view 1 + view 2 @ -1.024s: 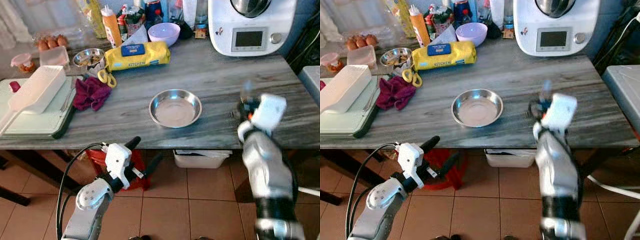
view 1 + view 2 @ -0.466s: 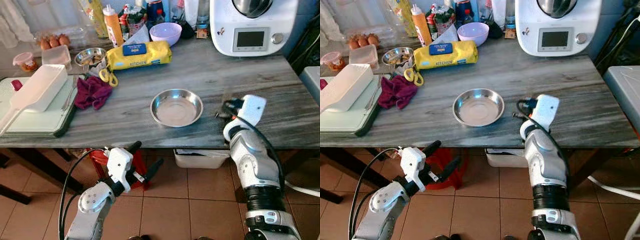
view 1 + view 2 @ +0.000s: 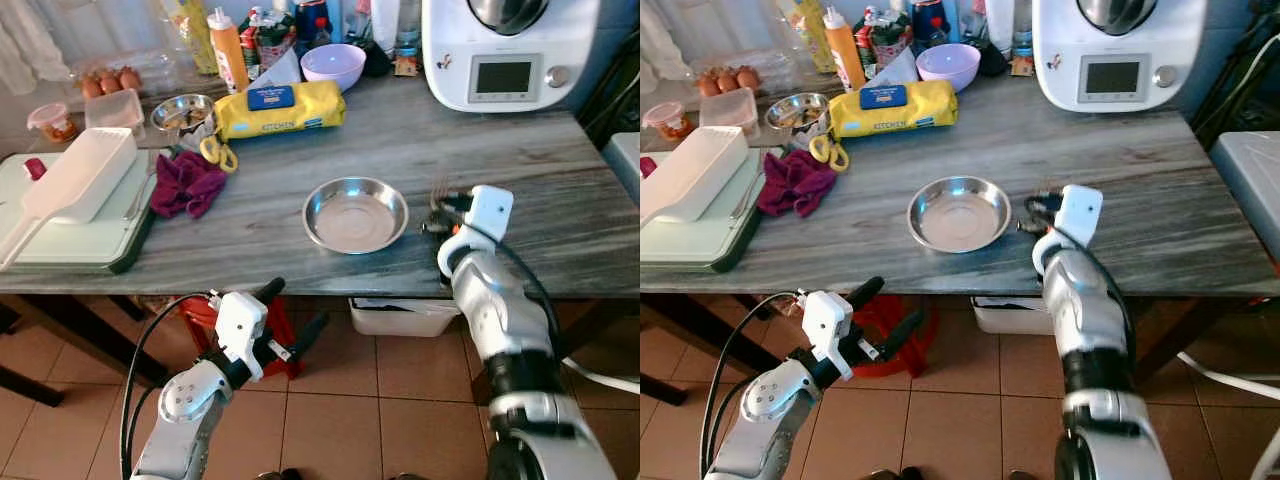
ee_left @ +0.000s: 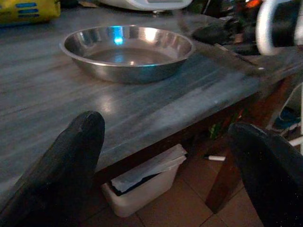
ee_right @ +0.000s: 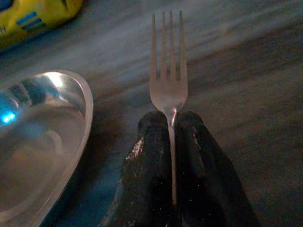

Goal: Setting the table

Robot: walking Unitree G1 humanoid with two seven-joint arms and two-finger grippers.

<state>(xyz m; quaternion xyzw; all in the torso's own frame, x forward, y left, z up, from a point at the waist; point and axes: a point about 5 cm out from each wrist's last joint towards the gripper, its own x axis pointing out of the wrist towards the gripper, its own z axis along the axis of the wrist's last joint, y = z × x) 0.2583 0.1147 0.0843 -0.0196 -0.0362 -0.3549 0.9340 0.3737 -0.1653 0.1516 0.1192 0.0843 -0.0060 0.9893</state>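
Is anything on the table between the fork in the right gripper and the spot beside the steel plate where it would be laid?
Nothing visible. The right gripper holds the fork with its jaws shut on the handle, tines over bare table just right of the steel plate.

Bright head views, dim wrist cams.

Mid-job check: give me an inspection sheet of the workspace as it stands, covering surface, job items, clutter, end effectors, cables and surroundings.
Surface: grey wood-grain table.
Job's things: steel plate near the front edge; fork beside it, tines pointing away from the robot.
Clutter: maroon cloth, yellow-handled scissors, yellow packet, lilac bowl, white kitchen machine, white tray.
End effectors: right end effector shut on the fork; left end effector open, below the table edge.
Cables: black cable on the left arm.
Surroundings: tiled floor, white bin under the table.
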